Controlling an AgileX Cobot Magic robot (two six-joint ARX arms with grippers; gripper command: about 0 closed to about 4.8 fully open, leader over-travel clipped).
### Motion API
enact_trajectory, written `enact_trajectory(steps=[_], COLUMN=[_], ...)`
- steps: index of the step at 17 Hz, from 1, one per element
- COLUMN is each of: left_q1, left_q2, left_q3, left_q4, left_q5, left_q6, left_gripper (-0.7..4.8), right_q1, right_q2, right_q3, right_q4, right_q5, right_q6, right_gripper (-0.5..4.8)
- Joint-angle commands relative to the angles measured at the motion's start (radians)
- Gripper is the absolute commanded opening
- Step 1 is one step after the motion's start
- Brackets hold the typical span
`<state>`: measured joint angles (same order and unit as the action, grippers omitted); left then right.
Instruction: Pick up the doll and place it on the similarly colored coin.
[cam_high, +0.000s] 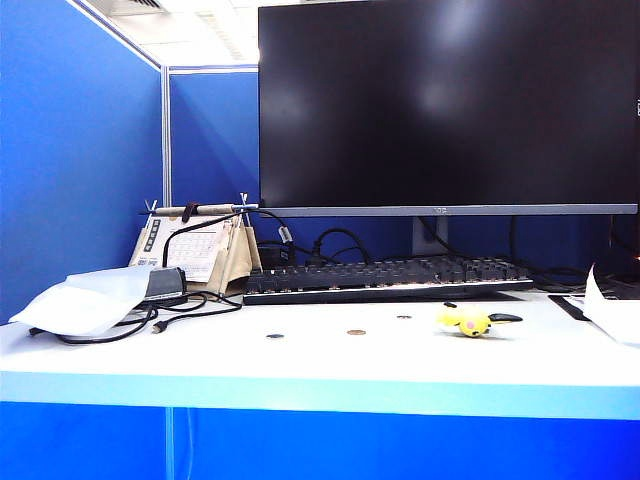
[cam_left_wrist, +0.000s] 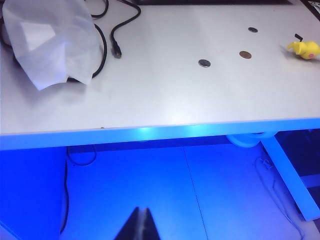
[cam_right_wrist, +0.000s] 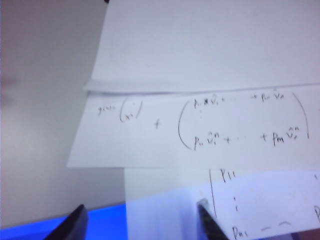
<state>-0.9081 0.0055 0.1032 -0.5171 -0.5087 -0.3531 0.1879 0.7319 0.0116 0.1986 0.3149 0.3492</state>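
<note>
Exterior view: the doll (cam_high: 472, 321) lies on the desk (cam_high: 300, 360), right of the coin (cam_high: 356, 332); no arm shows.

Left wrist view: the left gripper (cam_left_wrist: 141, 225), jaws pressed together, hangs off the near edge, seemingly parked.

Right wrist view: the right gripper (cam_right_wrist: 140, 220), jaws spread and empty, hovers over handwritten papers (cam_right_wrist: 200, 125), probably ready for the pickup.
</note>
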Motion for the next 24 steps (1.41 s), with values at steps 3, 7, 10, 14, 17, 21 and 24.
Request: enact_trajectory(steps=[3,7,10,14,17,21,24], left_q1=[0.001,0.001,0.001,0.001,0.001,0.001,0.001], left_q2=[0.0,0.0,0.0,0.0,0.0,0.0,0.0], left_q3=[0.002,0.002,0.002,0.002,0.002,0.002,0.002], left_q4=[-0.007,-0.007,-0.007,-0.007,-0.007,-0.007,-0.006], left_q5=[0.0,0.0,0.0,-0.001,-0.001,-0.001,-0.003], left_q6=[0.002,0.002,0.002,0.002,0.002,0.002,0.002], left_gripper=[-0.04,-0.04,-0.04,-0.04,-0.04,-0.04,-0.04], right_q1=[0.001,0.001,0.002,0.002,0.002,0.002,0.002], right_q2=[0.0,0.0,-0.002,0.009,0.111,0.454,0.698], right_q3=[0.002,0.002,0.005,0.132,0.319,0.531,0.615], right_q4=[0.003,0.003,0.123,0.379,0.277,0.238,0.221], right_q5=[0.008,0.007,-0.177,-0.399,-0.478,-0.582,-0.624], right_q6=[-0.004,-0.004,0.029,-0.001,-0.103,-0.119,-0.122], right_gripper=[2.79,2.78,2.78,2.71,2.77,4.79,4.79])
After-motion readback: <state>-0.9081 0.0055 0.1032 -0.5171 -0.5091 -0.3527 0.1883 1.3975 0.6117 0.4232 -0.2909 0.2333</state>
